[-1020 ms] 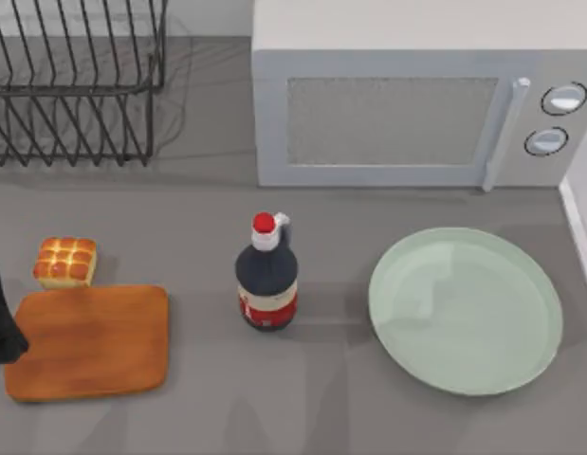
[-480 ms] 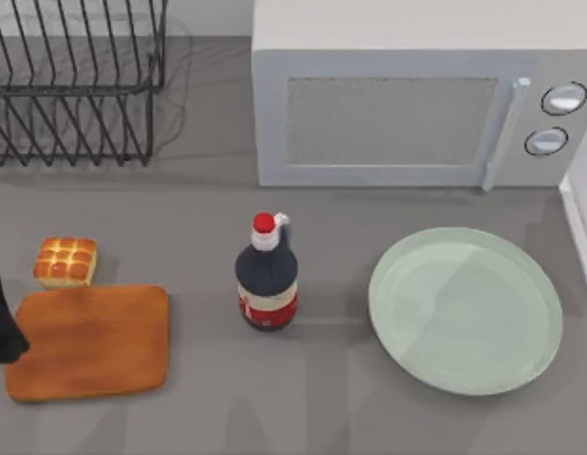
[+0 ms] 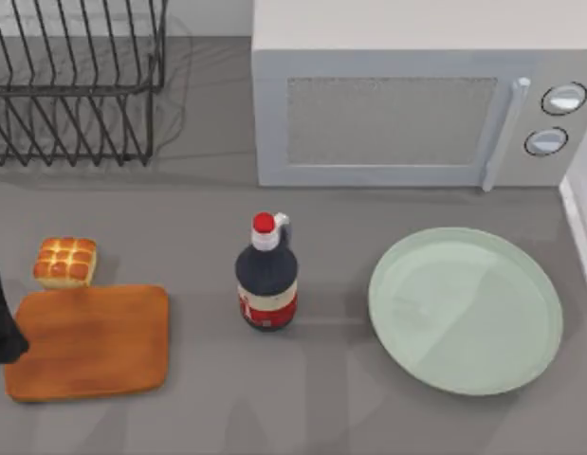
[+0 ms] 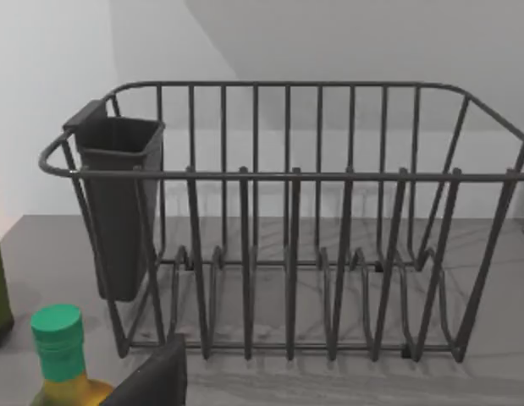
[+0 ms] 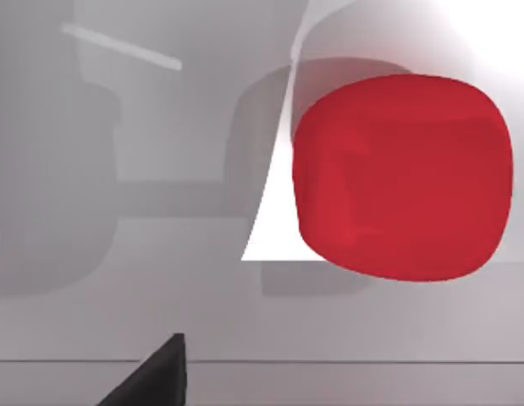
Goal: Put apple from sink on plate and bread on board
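Nothing shifted on the table since 1 second ago: bread point(image 3: 65, 262) still just beyond the board point(image 3: 87, 341) at the left, touching its far edge or nearly so; plate point(image 3: 466, 309) bare at the right; dark bottle point(image 3: 266, 277) upright between them. Left arm point(image 3: 3, 313) parked at the left edge, facing the dish rack point(image 4: 287, 220); finger state: cannot tell. Right wrist camera close over the apple point(image 5: 403, 176) on pale grey sink surface; fingers likewise cannot tell
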You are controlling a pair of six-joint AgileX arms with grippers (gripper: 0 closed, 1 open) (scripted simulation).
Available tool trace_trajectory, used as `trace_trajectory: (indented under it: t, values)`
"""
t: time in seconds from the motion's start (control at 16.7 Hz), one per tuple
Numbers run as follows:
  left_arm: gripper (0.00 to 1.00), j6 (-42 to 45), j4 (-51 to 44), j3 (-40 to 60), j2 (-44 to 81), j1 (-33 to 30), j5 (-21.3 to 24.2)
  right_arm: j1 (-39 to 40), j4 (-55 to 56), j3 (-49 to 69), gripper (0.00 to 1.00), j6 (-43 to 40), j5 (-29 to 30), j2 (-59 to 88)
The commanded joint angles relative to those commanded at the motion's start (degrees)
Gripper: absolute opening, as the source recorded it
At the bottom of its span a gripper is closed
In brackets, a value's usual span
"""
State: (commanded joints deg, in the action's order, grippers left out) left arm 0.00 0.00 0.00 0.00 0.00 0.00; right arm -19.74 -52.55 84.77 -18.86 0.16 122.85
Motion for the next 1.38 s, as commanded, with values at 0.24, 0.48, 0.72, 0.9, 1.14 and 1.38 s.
trace_trajectory:
  t: [0.24,0.48,0.72,0.9,1.14,1.38]
  values:
    - [1.00,0.00,0.00,0.00,0.00,0.00,0.00,-0.10,13.58,-4.43,1.00,0.10,0.06,7.18]
    - [1.00,0.00,0.00,0.00,0.00,0.00,0.00,-0.16,20.72,-7.60,1.00,0.17,0.11,12.37]
    - [1.00,0.00,0.00,0.00,0.00,0.00,0.00,-0.17,20.99,-7.73,1.00,0.17,0.11,12.63]
    - [1.00,0.00,0.00,0.00,0.00,0.00,0.00,-0.17,20.99,-7.73,0.77,0.17,0.11,12.63]
    - [1.00,0.00,0.00,0.00,0.00,0.00,0.00,-0.17,20.99,-7.73,0.47,0.17,0.11,12.63]
    - [1.00,0.00,0.00,0.00,0.00,0.00,0.00,-0.17,20.99,-7.73,0.17,0.17,0.11,12.63]
